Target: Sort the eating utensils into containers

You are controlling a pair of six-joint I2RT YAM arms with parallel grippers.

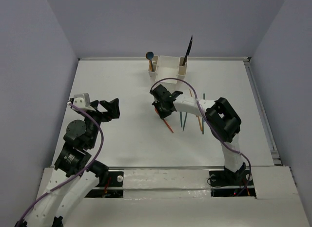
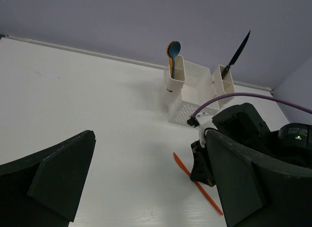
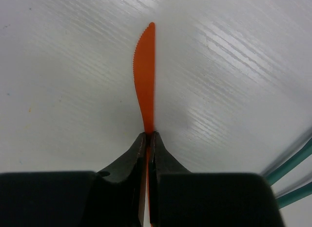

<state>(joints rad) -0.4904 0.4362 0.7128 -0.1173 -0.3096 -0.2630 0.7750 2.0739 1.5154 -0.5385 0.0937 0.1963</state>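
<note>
Near the middle of the bench (image 1: 122,90), your right gripper (image 3: 147,135) is pinched tight on the handle of an orange knife (image 3: 146,76), its slim serrated blade pointing away. You cannot tell whether it is clear of the bench. This looks like the pick-up step. Next you need to lift it, tip it upright and carry it to the white caddy (image 1: 168,67), likely the side slot where a dark knife (image 1: 188,47) stands. Your left gripper (image 1: 111,109) hangs wide apart, holding nothing.

Just beside the orange knife (image 3: 145,76) lie teal chopsticks (image 3: 292,163); caddy (image 1: 168,66) stands beyond.
</note>
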